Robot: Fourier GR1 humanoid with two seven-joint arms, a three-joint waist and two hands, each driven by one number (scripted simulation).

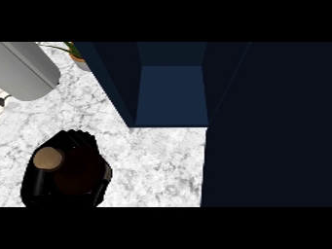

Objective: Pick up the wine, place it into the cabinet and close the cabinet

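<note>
Wine bottle (71,172), dark glass with a round tan cork top, stands over the white marbled counter (154,160) at lower left, grasped by the black left hand (39,187), whose fingers curl around its body. Navy cabinet (170,92) stands open ahead, its door (276,126) swung out at right. Grey cylindrical object (21,68) and small potted plant (75,54) occupy the upper left.

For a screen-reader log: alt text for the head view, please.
A black hand is curled round a dark wine bottle with a cork top, on a marble counter. Beyond it a dark blue cabinet stands open.
</note>
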